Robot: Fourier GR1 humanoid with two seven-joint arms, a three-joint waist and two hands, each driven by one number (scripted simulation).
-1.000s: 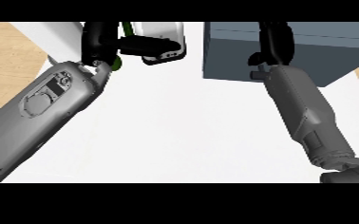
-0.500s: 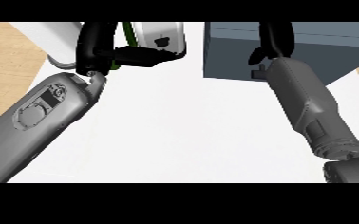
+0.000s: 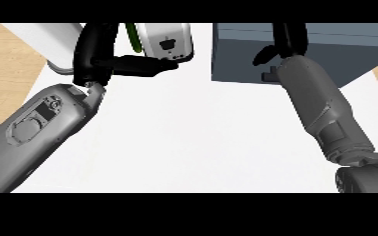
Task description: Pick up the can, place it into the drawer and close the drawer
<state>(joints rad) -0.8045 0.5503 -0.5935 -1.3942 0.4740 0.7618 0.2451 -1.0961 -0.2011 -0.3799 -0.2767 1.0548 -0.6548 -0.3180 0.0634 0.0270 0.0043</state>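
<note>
A white toaster-like appliance has a green thing beside it. It stands at the top, left of the middle, its lever and buttons facing me. My left hand [image 3: 97, 55] is in front of it and to its left, fingers going up its left side and the thumb [image 3: 145, 67] crossing beneath it. The grey-blue drawer unit [image 3: 238, 59] stands at the top right. My right hand [image 3: 285, 40] reaches over its front, fingers straight and running out of view at the top, thumb bent beside them. The drawer's inside is hidden.
The white counter [image 3: 199, 140] fills the middle and front. A white rounded shape [image 3: 50, 44] sits behind my left hand, and wooden floor [image 3: 16, 65] shows past the counter's left edge.
My left hand has moved left and a little nearer to me while its forearm sank toward the lower left. The right hand crept slightly farther over the drawer unit.
</note>
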